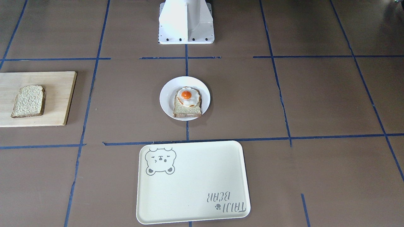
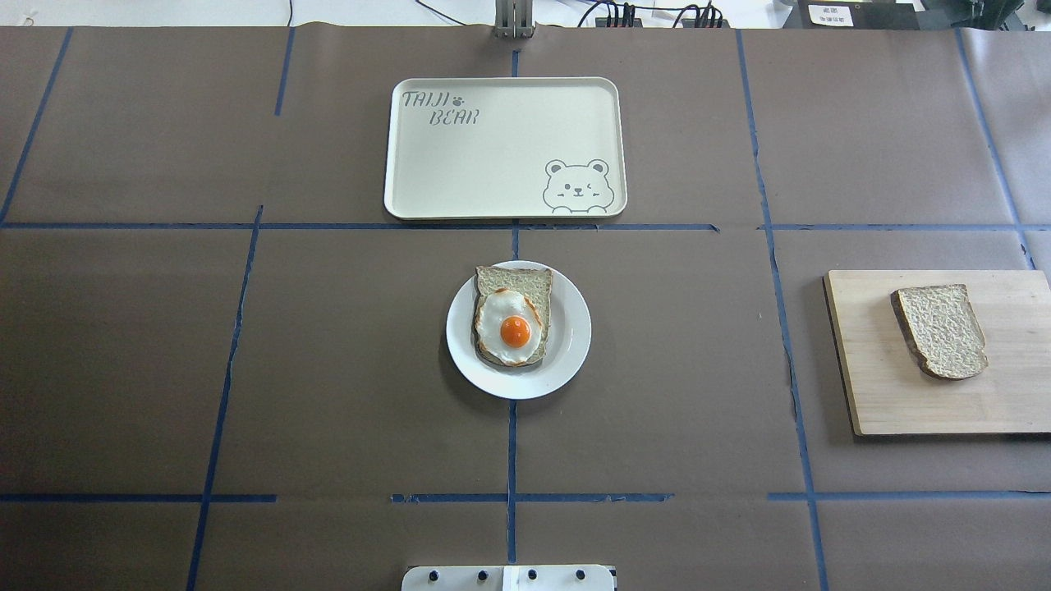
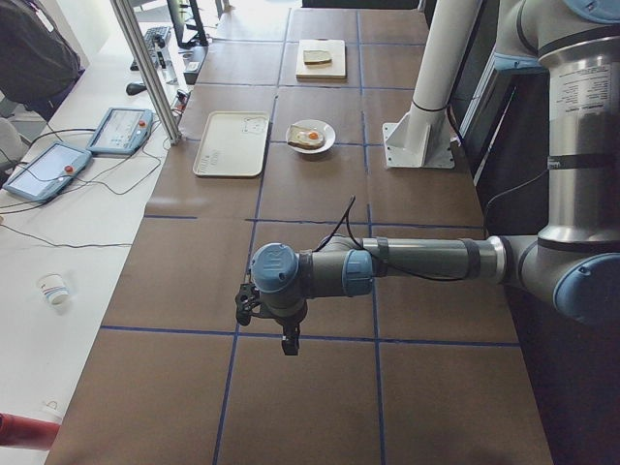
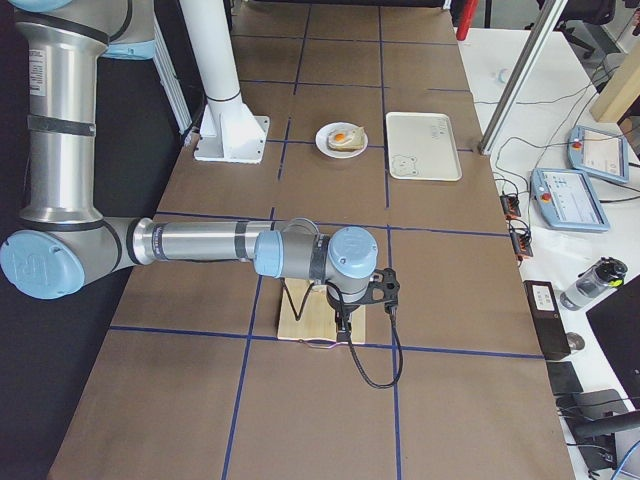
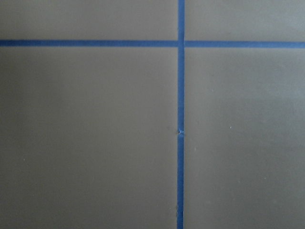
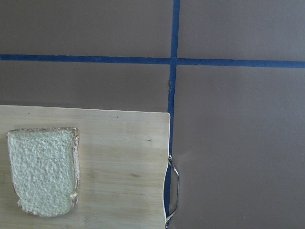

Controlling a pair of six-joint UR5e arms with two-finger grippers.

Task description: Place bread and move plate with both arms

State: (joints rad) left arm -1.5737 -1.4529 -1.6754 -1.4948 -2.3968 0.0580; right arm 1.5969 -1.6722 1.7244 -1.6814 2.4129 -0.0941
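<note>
The plain bread [image 2: 940, 331] lies on a wooden board [image 2: 870, 369] at the table's right; it also shows in the front view [image 1: 28, 101] and the right wrist view [image 6: 44, 171]. The white plate [image 2: 575, 328] sits at the table's centre and holds an egg-topped slice [image 2: 513, 327]. My right gripper [image 4: 345, 322] hangs above the board, seen only from the side; it is open. My left gripper [image 3: 289, 339] hangs over bare table far on the left, also seen only from the side. Neither wrist view shows fingers.
A cream bear tray [image 2: 493, 164] lies beyond the plate, towards the operators' side. The white robot base [image 1: 186, 22] stands behind the plate. Blue tape lines cross the brown table. Tablets and cables lie on the side bench [image 3: 58, 165].
</note>
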